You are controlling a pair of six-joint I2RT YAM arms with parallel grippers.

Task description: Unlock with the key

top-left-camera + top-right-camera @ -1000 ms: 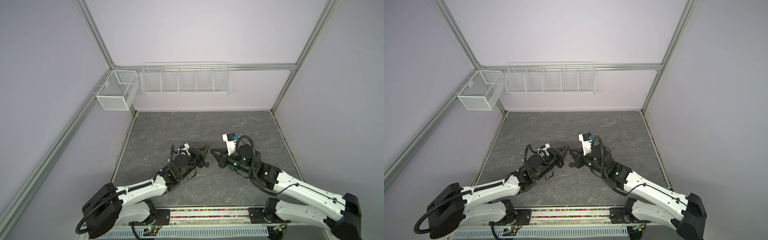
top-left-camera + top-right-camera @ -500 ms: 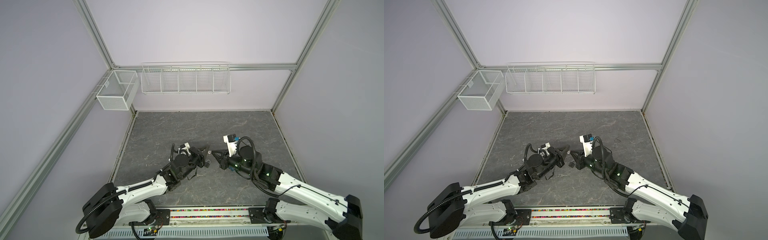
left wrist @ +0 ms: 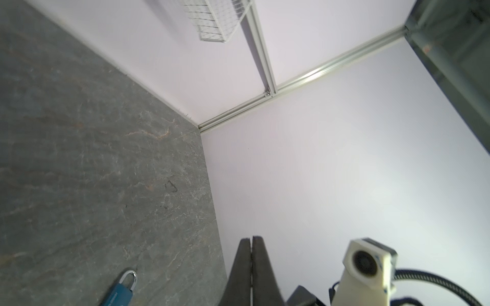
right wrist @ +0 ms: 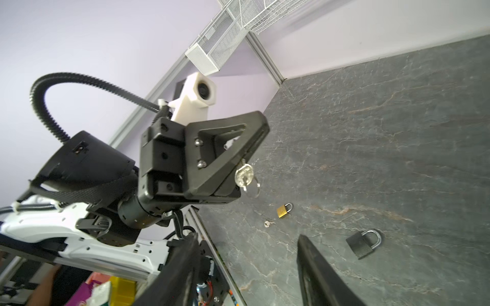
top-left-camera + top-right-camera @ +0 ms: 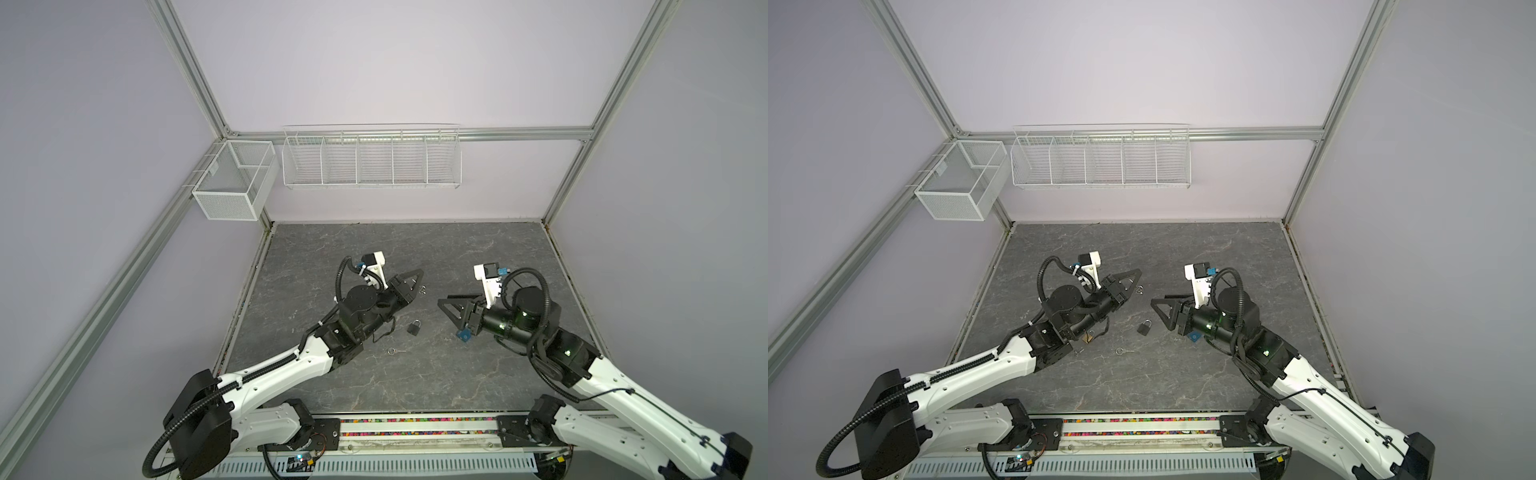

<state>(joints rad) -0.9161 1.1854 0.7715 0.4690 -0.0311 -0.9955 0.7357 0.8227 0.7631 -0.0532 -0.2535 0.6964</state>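
1. Grey marbled tabletop [image 5: 415,249], lilac walls [image 5: 374,62] around you.
2. Your left gripper [image 3: 251,239] clamps the silver ringed key [image 4: 244,173].
3. Your right gripper [image 5: 444,305] gapes empty; the black padlock [image 5: 413,327] lies flat between both grippers.

No words, brands or numbers can be read in any view. The blue padlock [image 3: 118,292] carries faint pale lettering along its body, but it is too blurred to make out.
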